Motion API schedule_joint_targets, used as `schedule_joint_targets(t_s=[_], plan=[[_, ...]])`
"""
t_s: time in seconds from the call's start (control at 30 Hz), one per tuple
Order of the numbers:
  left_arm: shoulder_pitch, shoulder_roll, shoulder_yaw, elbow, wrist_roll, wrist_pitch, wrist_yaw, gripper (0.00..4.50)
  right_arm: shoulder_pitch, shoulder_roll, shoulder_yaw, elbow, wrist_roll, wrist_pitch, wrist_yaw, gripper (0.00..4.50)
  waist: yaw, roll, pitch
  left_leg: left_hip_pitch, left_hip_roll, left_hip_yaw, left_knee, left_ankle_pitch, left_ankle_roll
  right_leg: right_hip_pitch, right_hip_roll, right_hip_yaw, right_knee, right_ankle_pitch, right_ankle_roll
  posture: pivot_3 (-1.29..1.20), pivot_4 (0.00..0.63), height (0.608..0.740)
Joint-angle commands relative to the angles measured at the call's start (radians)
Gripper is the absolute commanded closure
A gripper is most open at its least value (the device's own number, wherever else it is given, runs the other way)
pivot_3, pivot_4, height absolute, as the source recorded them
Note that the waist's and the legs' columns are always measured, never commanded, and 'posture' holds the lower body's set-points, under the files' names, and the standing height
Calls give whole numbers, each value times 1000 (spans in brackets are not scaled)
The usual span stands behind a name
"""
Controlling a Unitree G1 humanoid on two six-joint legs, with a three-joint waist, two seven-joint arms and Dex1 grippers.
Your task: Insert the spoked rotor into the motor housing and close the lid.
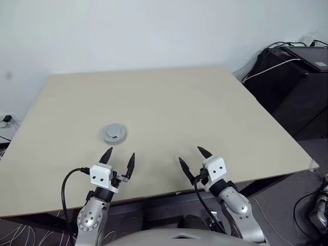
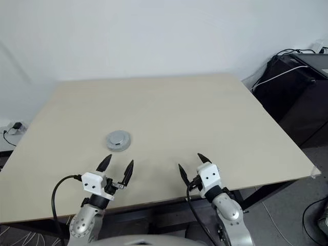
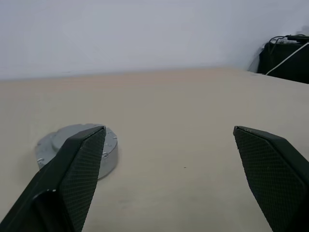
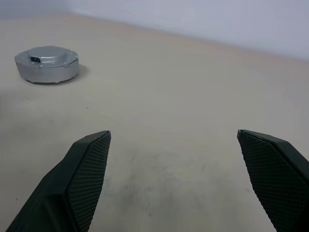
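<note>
Lid [image 1: 115, 134] sits plain grey side up on the table [image 1: 205, 113], left of the middle. Just nearer, the left end effector [image 1: 118, 160] is wide open and holds nothing. Right end effector [image 1: 193, 159] too.

A single round silvery-grey puck is lying flat on the tabletop [image 1: 205, 113], toward its left near part. Its upper face, the lid [image 1: 114, 132], is showing plain grey with a raised central hub, sitting closed on the body below. The motor housing's [image 4: 47, 72] side wall is showing pale metal.
</note>
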Motion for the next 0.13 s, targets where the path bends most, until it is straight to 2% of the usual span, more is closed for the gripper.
schedule_joint_targets(t_s=[0.03,0.13], plan=[[-15,2,-7,-5,-1,-26,-2,29,-6,-1,-8,-54,13,-1,3,0,0,0,0,0,0,0,0,0,0,0,0,0,0,0,0,0,0,740],[-17,1,-9,-2,1,-27,-1,29,-4,-1,-10,-52,16,-4,6,0,0,0,0,0,0,0,0,0,0,0,0,0,0,0,0,0,0,740]])
